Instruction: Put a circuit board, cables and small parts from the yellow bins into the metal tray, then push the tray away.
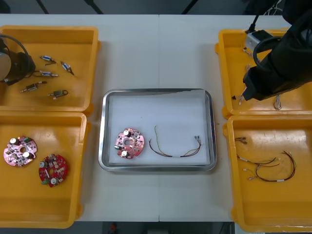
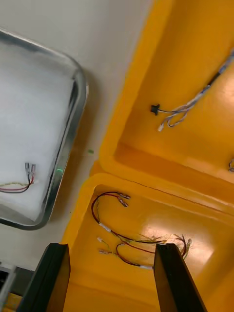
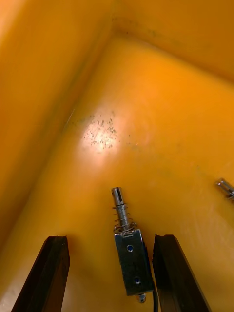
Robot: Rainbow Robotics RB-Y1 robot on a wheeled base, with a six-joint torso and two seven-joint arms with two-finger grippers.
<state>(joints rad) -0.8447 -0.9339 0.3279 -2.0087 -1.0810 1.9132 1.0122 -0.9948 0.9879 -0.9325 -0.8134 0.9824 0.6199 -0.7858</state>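
Small metal part (image 3: pixel 129 253) lies loose between the spread fingers (image 3: pixel 48 273) of the left gripper (image 3: pixel 111 240), on a yellow bin (image 3: pixel 161 97) floor. Right gripper (image 2: pixel 112 247), fingers apart and empty, hangs over two yellow bins (image 2: pixel 146 170), beside the metal tray (image 2: pixel 73 122) holding a circuit board (image 1: pixel 129 143) and cable (image 1: pixel 175 150).

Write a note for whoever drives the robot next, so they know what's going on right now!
Left tool: open, low in the far left yellow bin, fingers either side of a small metal part, not yet gripped.
Right tool: open, holding nothing, raised where the far right bin meets the near right bin, which holds red and yellow cables.
Done: one circuit board and one red and yellow cable lie in the metal tray.
Left: small metal parts, perhaps the twisted blue and white cable from the far right bin, then push the tray away.
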